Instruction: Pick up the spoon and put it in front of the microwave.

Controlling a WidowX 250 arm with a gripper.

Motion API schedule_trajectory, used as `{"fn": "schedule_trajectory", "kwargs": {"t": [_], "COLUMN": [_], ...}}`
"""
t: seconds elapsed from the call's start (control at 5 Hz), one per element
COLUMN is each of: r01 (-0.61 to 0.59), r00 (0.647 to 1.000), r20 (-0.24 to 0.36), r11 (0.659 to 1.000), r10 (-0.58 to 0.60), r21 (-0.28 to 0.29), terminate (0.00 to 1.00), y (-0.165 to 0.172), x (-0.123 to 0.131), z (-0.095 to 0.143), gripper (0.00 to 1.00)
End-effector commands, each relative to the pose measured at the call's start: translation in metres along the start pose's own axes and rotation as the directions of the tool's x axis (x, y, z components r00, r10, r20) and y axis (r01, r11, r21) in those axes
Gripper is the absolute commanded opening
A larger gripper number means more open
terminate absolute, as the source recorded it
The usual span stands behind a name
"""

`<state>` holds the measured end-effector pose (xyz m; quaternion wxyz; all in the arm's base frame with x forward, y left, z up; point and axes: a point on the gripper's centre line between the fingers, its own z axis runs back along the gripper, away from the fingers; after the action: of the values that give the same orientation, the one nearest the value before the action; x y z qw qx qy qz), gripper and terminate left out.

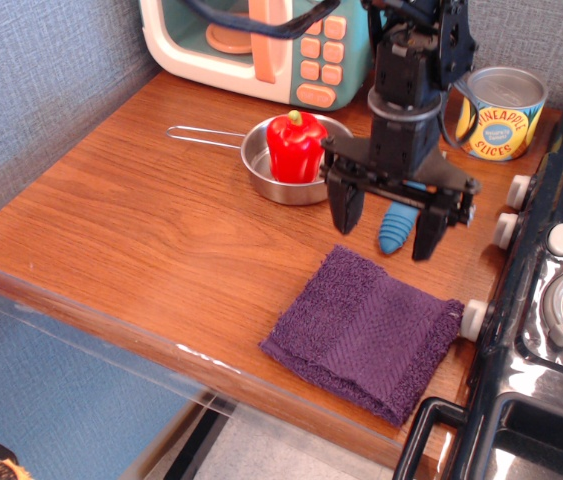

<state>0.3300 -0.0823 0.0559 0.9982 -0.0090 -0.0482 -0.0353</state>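
"PINEAPPLE SLICES" on the can (499, 114) label
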Motion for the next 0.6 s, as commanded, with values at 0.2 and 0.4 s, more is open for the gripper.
{"fn": "schedule_trajectory", "kwargs": {"t": [0.2,0.4], "r01": [-0.102,-0.130], "r00": [0.994,0.991], "r20": [0.053,0.043], "r11": [0.994,0.991], "r10": [0.100,0.129], "r21": [0.025,0.028], "terminate": [0.00,0.00], "y": [0.025,0.027], "x": [0.054,0.057], "z": [-0.020,-0.035], "gripper": [1.00,1.00]}}
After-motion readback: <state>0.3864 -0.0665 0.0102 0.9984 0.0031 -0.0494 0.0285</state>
